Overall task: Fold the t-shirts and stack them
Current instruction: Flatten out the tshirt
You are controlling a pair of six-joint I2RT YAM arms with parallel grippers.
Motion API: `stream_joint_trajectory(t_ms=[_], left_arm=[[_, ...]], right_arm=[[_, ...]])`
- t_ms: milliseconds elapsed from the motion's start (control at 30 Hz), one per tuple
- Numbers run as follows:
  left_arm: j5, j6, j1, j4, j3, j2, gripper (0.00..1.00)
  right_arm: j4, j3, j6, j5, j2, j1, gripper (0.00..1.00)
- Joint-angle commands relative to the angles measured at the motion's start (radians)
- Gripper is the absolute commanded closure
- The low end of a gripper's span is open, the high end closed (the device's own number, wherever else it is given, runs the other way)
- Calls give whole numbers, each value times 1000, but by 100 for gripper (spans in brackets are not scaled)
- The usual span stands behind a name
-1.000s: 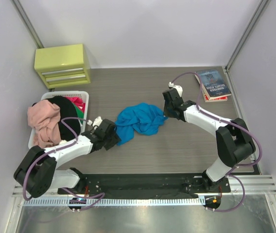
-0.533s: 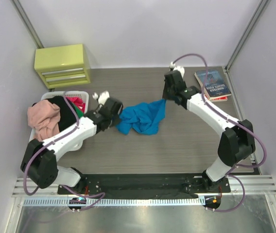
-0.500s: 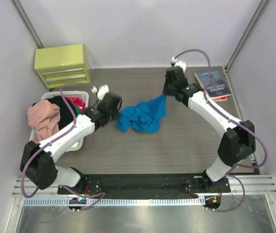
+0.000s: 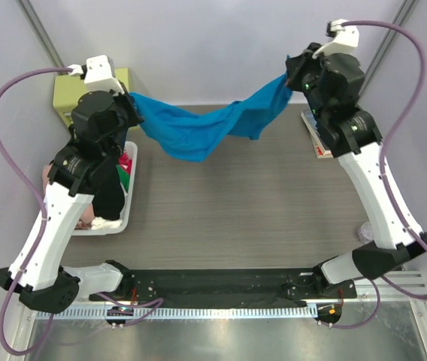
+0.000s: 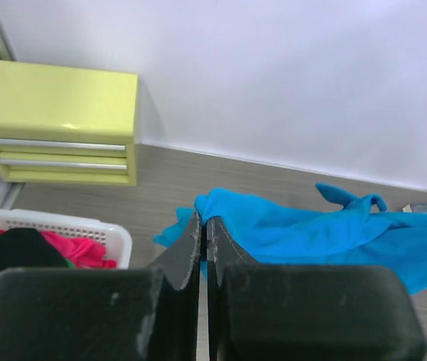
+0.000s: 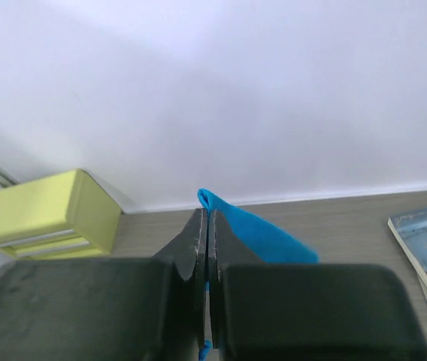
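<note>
The turquoise-blue t-shirt hangs stretched in the air between both raised arms, sagging in the middle above the table. My left gripper is shut on its left end; in the left wrist view the cloth bunches at the closed tips. My right gripper is shut on its right end, and the blue cloth pokes out past the closed tips. Other t-shirts, pink, black and red, lie heaped in the white basket.
A yellow-green drawer unit stands at the back left behind the left arm. Books lie at the back right under the right arm. The basket sits below the left gripper.
Both arms have risen high and spread apart, lifting the blue t-shirt off the table and stretching it out. The left gripper closed on the shirt's edge about a second ago.
</note>
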Motion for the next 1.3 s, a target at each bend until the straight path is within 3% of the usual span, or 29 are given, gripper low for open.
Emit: stream_joint_trajectory(t_ms=[0, 167, 267, 400, 567, 667, 733, 800, 867, 900, 967, 1100, 1267], left_arm=[[2, 2, 1, -111, 24, -54, 100], [155, -161, 1, -274, -93, -65, 100], [308, -294, -1, -258, -289, -85, 100], [322, -445, -30, -218, -618, -151, 100], [324, -583, -70, -231, -768, -194, 98], [304, -591, -95, -248, -756, -140, 86], [269, -591, -98, -290, -710, -81, 56], [232, -597, -98, -352, -650, -53, 28], [223, -618, -98, -417, -609, -48, 20], [232, -646, -101, -482, -575, -60, 17], [238, -699, -114, -536, -564, -131, 14], [244, -882, -183, -564, -697, -257, 7], [212, -980, -237, -590, -764, -292, 7]], right_arm=[[32, -89, 7, 28, -148, 3, 99], [-85, -290, 83, 120, -260, 3, 99], [-173, -474, 154, 88, -346, 3, 99], [-275, -808, 287, -20, -491, 3, 99], [-515, -991, 476, -61, -631, 3, 99], [-635, -1039, 513, -98, -625, 3, 83], [-707, -1024, 510, -96, -607, 1, 56], [-746, -946, 470, -71, -567, 3, 22], [-764, -854, 412, -15, -523, 3, 12], [-772, -758, 386, -6, -465, 3, 1], [-769, -673, 353, 8, -409, 3, 0], [-558, -623, 294, -73, -286, 39, 0], [-367, -577, 258, 15, -23, 226, 1]])
